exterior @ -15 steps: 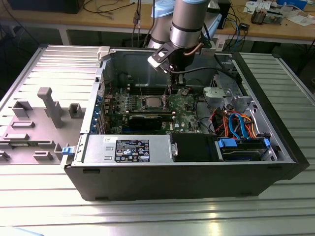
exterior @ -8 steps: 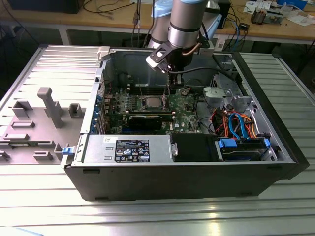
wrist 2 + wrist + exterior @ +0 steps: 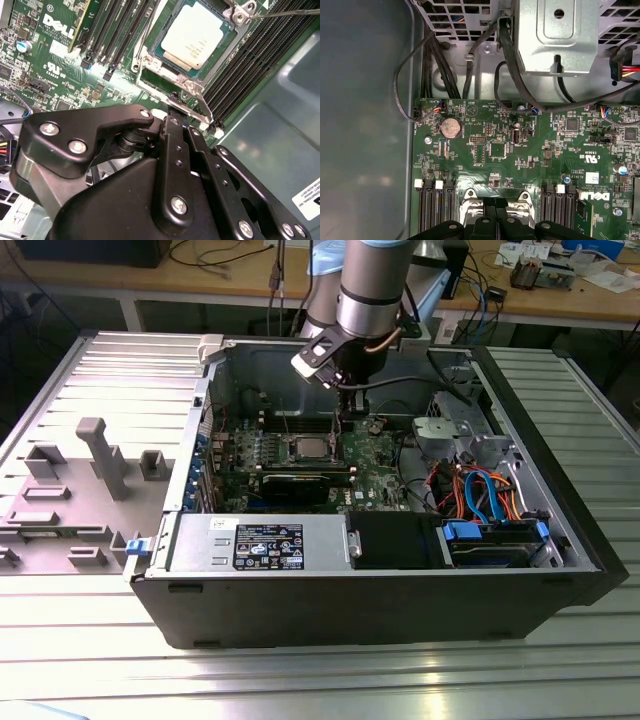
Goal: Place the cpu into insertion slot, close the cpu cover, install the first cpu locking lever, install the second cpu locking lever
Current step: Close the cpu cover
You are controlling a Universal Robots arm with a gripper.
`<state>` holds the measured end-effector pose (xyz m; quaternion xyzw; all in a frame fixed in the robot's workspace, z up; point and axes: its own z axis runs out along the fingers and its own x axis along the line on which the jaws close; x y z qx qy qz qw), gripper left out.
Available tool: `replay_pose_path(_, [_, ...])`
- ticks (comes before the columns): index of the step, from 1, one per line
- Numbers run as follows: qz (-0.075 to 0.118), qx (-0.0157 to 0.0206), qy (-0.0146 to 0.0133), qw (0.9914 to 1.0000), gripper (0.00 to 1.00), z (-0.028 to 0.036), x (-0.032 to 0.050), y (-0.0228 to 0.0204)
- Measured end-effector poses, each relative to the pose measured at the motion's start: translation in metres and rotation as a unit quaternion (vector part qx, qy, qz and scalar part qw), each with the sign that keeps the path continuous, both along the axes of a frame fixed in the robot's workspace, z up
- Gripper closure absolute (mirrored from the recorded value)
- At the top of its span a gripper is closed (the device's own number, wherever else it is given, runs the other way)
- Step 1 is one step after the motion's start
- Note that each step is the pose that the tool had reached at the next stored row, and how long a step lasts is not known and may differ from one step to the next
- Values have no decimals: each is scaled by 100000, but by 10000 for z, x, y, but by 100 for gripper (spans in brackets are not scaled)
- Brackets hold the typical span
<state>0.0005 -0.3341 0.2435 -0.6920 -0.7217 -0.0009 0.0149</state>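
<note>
While the cpu [image 3: 197,34] is sitting flat in the insertion slot [image 3: 223,46], the gripper [image 3: 178,106] is hanging at the socket's edge.
The cpu cover [image 3: 192,86] is standing open beside the chip, and a thin wire lever [image 3: 285,13] is running off past one corner. Black fingers [image 3: 172,150] are reaching to the cover's near lip with jaws drawn together; whether they are pinching anything, I cannot tell. Long memory slots [image 3: 115,30] are flanking the socket on the green board [image 3: 530,150], which is lying inside the open computer case [image 3: 380,610].
</note>
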Motion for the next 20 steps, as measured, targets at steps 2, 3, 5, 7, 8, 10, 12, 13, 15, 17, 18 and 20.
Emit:
replay_pose_path(2, [-1, 2, -1, 100000, 89, 0, -16, 0])
replay_pose_path(3, [-5, 0, -3, 100000, 89, 0, -30, 0])
replay_pose_path(5, [-3, 0, -1, 100000, 89, 0, -51, 0])
replay_pose_path(7, [-2, 3, -3, 100000, 89, 0, -74, 0])
replay_pose_path(8, [-1, 3, -2, 100000, 89, 0, -93, 0])
replay_pose_path(10, [2, 3, -2, 100000, 89, 0, -108, 0])
replay_pose_path(12, [-3, 3, -1, 100000, 89, -1, -129, 0])
replay_pose_path(13, [-4, 2, -2, 100000, 89, -1, -144, 0])
replay_pose_path(15, [-4, 2, 1, 100000, 89, -1, -171, 0])
replay_pose_path(17, [-2, 1, 0, 100000, 89, -2, -195, 0])
replay_pose_path(18, [0, 1, -1, 100000, 89, -2, -203, 0])
replay_pose_path(20, [-1, 3, -3, 100000, 89, -3, -222, 0])
